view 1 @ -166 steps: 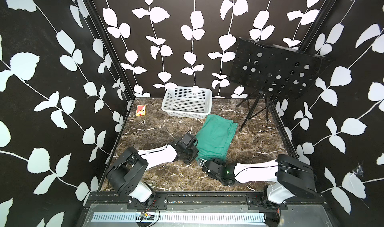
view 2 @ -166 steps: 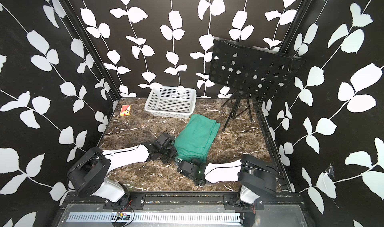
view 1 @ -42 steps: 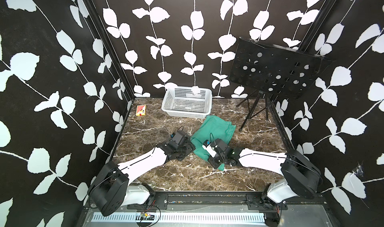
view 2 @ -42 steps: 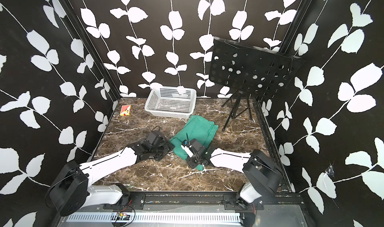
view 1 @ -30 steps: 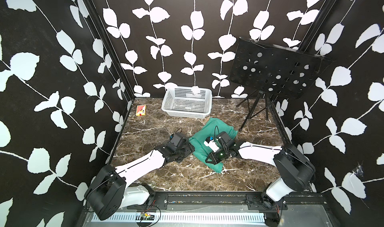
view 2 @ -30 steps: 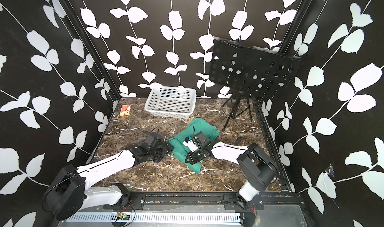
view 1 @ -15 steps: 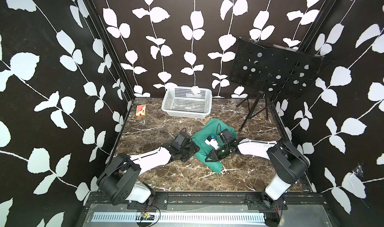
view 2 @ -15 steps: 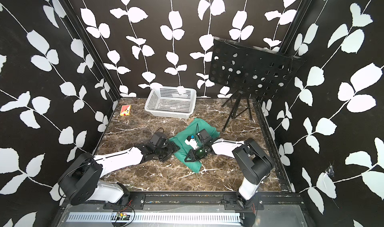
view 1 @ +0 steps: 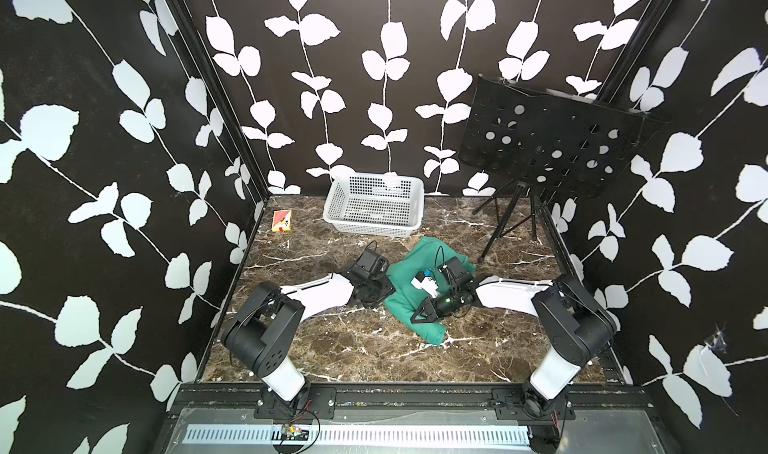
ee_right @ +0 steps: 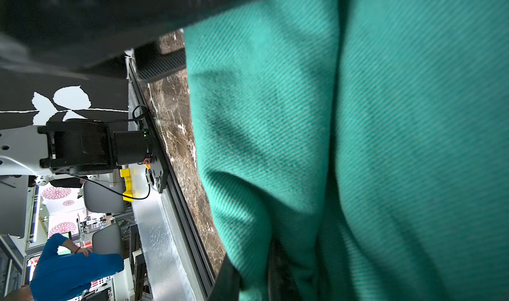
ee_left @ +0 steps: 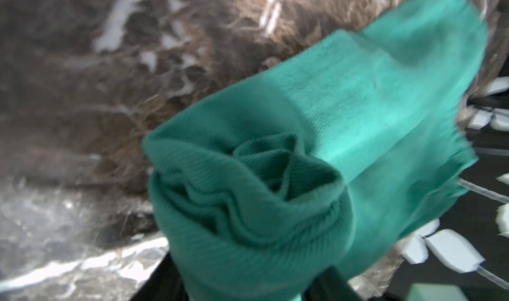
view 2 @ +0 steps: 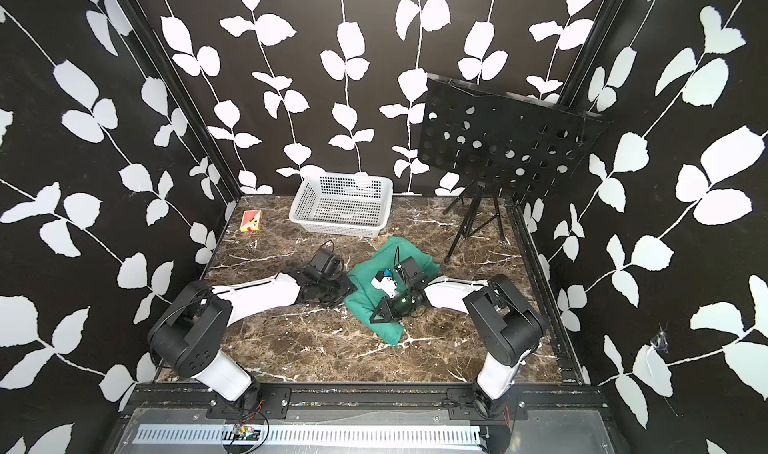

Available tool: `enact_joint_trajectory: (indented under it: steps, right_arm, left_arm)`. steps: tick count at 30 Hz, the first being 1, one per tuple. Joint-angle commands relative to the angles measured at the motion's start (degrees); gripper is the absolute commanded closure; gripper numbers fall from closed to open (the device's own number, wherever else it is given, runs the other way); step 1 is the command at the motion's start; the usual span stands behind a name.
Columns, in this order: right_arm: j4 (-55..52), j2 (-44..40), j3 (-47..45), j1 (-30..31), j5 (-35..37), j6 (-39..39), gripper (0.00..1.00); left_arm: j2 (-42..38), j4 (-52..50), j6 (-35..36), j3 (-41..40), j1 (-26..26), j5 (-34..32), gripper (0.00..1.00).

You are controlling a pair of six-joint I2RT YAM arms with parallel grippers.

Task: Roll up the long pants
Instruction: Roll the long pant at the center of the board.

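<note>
Top views — long pants [view 1: 404, 274] on marbled table [view 1: 353, 360], leaf-patterned walls [view 1: 104, 173].

Matt, ribbed cloth long pants [ee_left: 344, 98] lie on glossy marbled tabletop [view 1: 353, 360].

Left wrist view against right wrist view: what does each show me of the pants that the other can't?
Only the left wrist view shows the rolled end of the long pants, layers spiralled inward, with a loose flap beyond it. Only the right wrist view shows flat creased cloth close up, the metal front rail, an arm base and a person in blue outside the cell. Both show teal twill cloth, the marble table and dark fingers against the cloth.
</note>
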Motion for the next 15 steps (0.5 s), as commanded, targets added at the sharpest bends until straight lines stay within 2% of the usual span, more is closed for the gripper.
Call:
enact_joint_trajectory:
  steps: [1,4,9,12,15]
  right_arm:
    - [-6.90,1.28,-0.65,0.07,0.77,-0.50,1.00]
    - [-7.67,0.36,-0.75,0.16,3.08,-0.75,1.00]
    - [-9.69,-6.89,-1.41,2.17,15.45,-0.73,0.77]
    - [-11.13,-12.01,-1.85,5.41,26.41,-1.00,0.64]
    - [-10.41,-17.66,-3.69,11.02,40.33,-1.94,0.56]
  left_arm:
    - [0.16,-6.82,1.35,0.35,0.23,-1.55,0.69]
    - [-0.46,-9.07,1.64,0.10,0.19,-1.31,0.84]
    - [-1.38,-11.48,0.56,-0.63,-0.84,-0.49,0.98]
    - [-1.74,-12.00,-1.16,-0.92,-2.03,-0.15,1.00]
    - [-1.40,-13.01,-2.50,0.10,-3.13,-0.31,1.00]
